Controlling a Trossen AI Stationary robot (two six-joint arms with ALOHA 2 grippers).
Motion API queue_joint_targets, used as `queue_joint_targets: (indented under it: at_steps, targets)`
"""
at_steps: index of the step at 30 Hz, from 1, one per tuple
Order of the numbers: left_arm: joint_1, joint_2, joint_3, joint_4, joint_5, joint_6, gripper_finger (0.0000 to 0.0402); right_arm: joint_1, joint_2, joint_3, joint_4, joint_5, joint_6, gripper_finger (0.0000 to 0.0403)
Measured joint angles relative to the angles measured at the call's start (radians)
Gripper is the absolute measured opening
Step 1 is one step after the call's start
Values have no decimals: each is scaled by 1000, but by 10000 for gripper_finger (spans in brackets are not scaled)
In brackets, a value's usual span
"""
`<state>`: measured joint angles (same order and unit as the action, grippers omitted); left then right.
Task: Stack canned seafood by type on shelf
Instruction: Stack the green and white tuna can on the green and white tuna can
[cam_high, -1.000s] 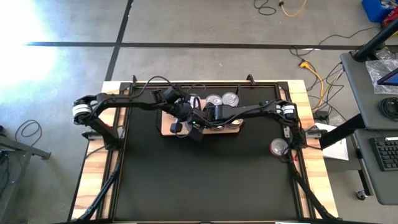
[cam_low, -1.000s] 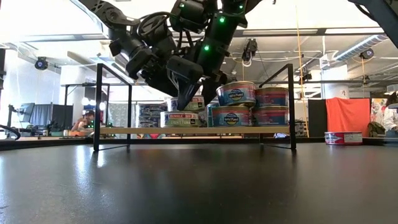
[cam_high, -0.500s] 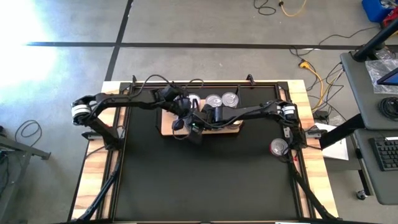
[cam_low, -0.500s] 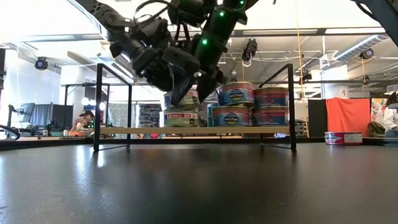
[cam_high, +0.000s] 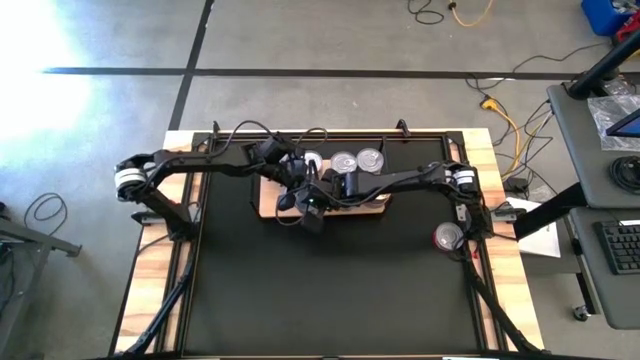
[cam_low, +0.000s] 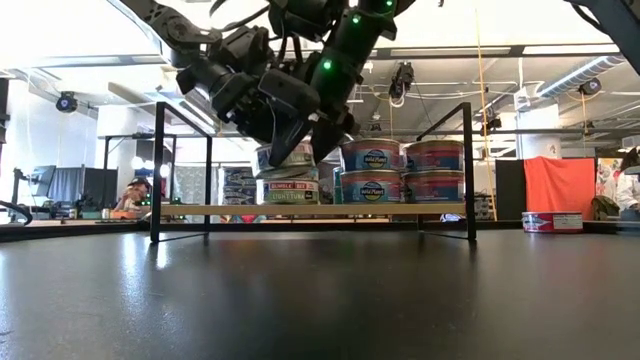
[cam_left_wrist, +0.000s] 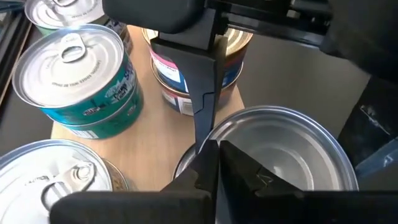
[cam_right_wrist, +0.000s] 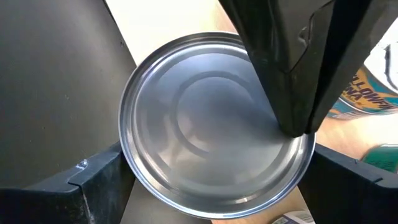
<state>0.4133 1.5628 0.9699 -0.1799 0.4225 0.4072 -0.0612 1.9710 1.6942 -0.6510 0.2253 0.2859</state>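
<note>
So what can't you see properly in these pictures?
- High view: the cans at the left end of the shelf are hidden under both arms.
- Low view: the top can's label is covered by the right tool.
- Right wrist view: part of the silver can top sits behind the left tool.
- Low view: the lone can has print too small to read.
</note>
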Motion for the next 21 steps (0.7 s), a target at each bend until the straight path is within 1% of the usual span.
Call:
queue_joint_targets:
  at_steps: [8,12,15,21]
  targets:
    - [0,2,0,-3,3,-21,0,-2,5,-1,3,2,-1,371]
    - [-1,2,0,-3,4,-37,0,-3,6,-1,-2,28,16,371]
    - [-2,1,-2,-6,24,-63,0,-8,7,-1,-18,40,47,371]
    - [-6,-11,-3,-7,42,-90,0,-11,7,-3,-23,54,23,371]
